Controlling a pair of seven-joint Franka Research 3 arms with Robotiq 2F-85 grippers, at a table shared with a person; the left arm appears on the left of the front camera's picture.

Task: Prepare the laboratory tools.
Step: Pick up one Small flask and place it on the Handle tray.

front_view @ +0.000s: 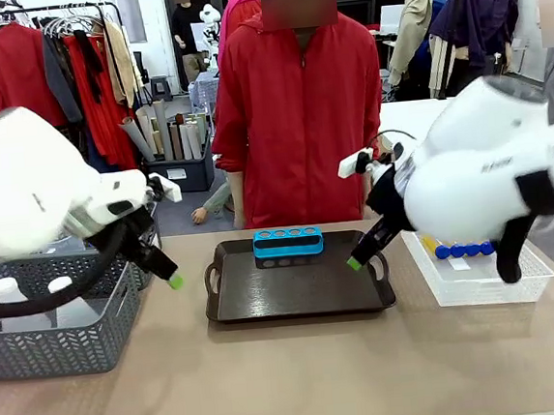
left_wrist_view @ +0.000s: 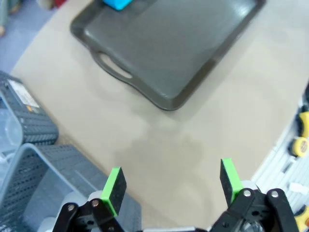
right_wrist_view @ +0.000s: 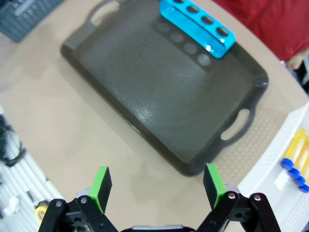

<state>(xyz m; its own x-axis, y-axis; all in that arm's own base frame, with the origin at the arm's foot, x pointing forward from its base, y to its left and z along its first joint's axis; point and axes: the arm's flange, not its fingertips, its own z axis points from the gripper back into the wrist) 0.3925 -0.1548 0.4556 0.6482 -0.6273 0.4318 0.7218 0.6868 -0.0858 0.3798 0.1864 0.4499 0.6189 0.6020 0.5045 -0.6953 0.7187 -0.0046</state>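
Small orange tubes with blue caps point(front_view: 463, 248) lie in the white mesh basket point(front_view: 479, 292) at the right; the right wrist view shows the tubes point(right_wrist_view: 293, 166) at its right edge. Two translucent white flask tops point(front_view: 9, 289) stick up from the grey woven basket point(front_view: 65, 333) at the left. My left gripper point(front_view: 172, 278) hangs open beside that basket, over bare table point(left_wrist_view: 172, 182). My right gripper point(front_view: 356, 262) hovers open over the tray's right handle, empty point(right_wrist_view: 157, 182).
A dark tray point(front_view: 299, 298) sits mid-table with a blue tube rack point(front_view: 288, 241) at its far edge, also seen from the right wrist point(right_wrist_view: 197, 26). A person in a red jacket point(front_view: 294, 119) stands behind it. Bare tabletop lies in front of the tray.
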